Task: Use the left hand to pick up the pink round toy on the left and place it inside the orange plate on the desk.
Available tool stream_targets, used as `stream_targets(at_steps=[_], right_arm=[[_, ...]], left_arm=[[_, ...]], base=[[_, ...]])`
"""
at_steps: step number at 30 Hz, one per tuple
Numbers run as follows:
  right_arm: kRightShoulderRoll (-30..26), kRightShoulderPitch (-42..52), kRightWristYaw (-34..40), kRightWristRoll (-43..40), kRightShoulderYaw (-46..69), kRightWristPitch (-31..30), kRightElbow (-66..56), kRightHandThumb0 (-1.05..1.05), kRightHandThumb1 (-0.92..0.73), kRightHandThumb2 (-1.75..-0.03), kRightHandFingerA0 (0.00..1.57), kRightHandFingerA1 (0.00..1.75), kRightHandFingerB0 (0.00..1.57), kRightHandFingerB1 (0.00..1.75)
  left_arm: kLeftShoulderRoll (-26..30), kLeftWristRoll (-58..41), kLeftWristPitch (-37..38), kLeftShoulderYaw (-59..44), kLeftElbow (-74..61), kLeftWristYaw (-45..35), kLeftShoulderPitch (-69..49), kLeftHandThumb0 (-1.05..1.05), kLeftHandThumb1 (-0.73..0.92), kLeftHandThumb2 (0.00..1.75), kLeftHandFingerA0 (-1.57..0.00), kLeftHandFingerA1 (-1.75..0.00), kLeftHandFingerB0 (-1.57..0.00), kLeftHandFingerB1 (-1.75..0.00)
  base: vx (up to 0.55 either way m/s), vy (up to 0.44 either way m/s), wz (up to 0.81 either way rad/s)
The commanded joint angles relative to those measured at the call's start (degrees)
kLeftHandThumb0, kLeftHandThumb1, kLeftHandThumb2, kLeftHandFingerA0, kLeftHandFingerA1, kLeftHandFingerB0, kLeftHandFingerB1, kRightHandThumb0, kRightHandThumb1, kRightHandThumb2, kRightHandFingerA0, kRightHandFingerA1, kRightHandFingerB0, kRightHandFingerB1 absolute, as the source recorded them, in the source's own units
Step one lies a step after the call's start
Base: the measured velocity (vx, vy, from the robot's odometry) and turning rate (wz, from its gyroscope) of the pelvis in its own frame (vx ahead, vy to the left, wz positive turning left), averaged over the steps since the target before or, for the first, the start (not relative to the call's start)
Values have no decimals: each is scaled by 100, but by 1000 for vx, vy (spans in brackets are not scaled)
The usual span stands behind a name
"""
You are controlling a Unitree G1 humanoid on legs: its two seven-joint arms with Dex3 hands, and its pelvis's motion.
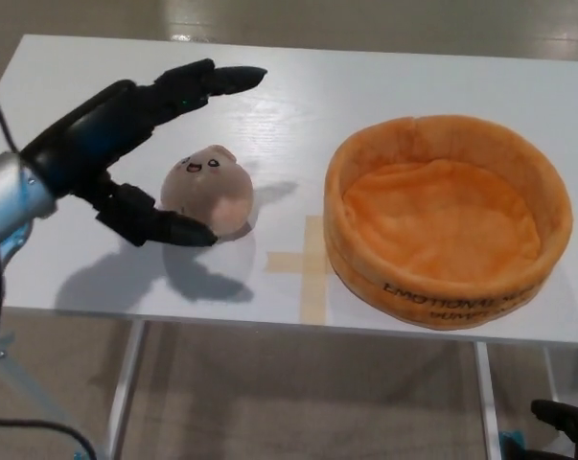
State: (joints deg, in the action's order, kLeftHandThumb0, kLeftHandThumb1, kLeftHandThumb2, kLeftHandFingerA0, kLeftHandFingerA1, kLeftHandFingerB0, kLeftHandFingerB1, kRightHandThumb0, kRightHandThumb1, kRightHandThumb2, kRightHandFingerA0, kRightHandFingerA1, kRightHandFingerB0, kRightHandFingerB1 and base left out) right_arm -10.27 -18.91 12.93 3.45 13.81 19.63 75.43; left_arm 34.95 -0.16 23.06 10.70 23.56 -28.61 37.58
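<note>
A pink round plush toy (pixel 212 189) with a small face sits on the white desk (pixel 68 105), left of centre. My left hand (pixel 126 144) hovers just left of it and above it, open: the two fingers (pixel 207 84) reach over the toy's far side and the thumb (pixel 164 225) lies by its near side. The toy is not held. The orange plush plate (pixel 449 218), a round bowl with a tall soft rim, stands empty on the right of the desk. A small dark part of my right hand (pixel 566 422) shows at the bottom right corner, below the desk.
A cross of tan tape (pixel 306 261) marks the desk between the toy and the plate. The desk's front edge (pixel 269 326) runs across the lower part of the view, with metal legs and floor under it.
</note>
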Motion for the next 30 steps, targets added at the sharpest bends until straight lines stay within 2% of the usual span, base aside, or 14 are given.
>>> stream_targets(at_steps=[1,2,3,6,14,23,25,26,28,29,30], right_arm=[[27,35,-12,-66,20,42,39,-22,-29,-98,37,109,24,97],[26,38,-4,-65,20,43,37,-22,-29,-98,37,109,24,97],[23,37,21,-40,-1,36,39,-24,-30,-98,37,109,24,98],[25,38,-10,-56,13,57,42,-25,-31,-96,36,106,24,96],[48,51,41,-18,-28,45,38,-22,-31,-98,36,108,23,99],[39,36,15,-39,-10,47,39,-28,-32,-98,37,106,26,96],[32,41,6,-34,-15,44,44,-27,-32,-99,38,104,26,94],[39,34,0,-56,5,30,45,-27,-33,-96,38,105,26,96],[46,35,2,-57,5,45,42,-29,-32,-100,37,108,25,101],[49,42,-10,-56,4,59,41,-31,-31,-100,37,110,24,101],[50,46,-20,-59,5,63,41,-31,-31,-100,37,110,24,101]], left_arm=[[-276,1998,14,915,1762,1083,911,-41,36,51,0,-25,-13,-29],[-316,2052,25,999,1932,1160,987,-41,36,51,0,-25,-13,-29],[-374,2160,13,1097,2118,1317,1057,-43,30,64,-7,-18,-9,-36],[-555,2498,-60,1458,2737,1799,1297,-48,32,65,-7,-19,-10,-37],[-854,2836,-199,2015,3699,2443,1695,-52,35,65,-6,-25,-11,-36],[-1053,2825,-141,2201,4254,2743,1841,-53,36,66,-7,-21,-11,-37],[-1083,2843,-98,2210,4346,2813,1859,-54,37,66,-6,-23,-12,-37],[-1099,2860,-62,2208,4399,2898,1850,-30,31,87,0,-50,0,-46],[-1120,2828,-8,2151,4456,2933,1830,-27,37,92,-6,-51,-6,-49],[-1127,2806,61,2109,4491,2938,1817,-47,53,73,-30,-42,-20,-38],[-1127,2803,100,2096,4506,2942,1812,-47,53,73,-30,-42,-20,-38]], base=[[0,0,0],[0,0,0],[0,0,0],[0,0,0],[0,0,0],[0,0,0],[0,0,0],[0,0,0],[0,0,0],[0,0,0],[0,0,0]])
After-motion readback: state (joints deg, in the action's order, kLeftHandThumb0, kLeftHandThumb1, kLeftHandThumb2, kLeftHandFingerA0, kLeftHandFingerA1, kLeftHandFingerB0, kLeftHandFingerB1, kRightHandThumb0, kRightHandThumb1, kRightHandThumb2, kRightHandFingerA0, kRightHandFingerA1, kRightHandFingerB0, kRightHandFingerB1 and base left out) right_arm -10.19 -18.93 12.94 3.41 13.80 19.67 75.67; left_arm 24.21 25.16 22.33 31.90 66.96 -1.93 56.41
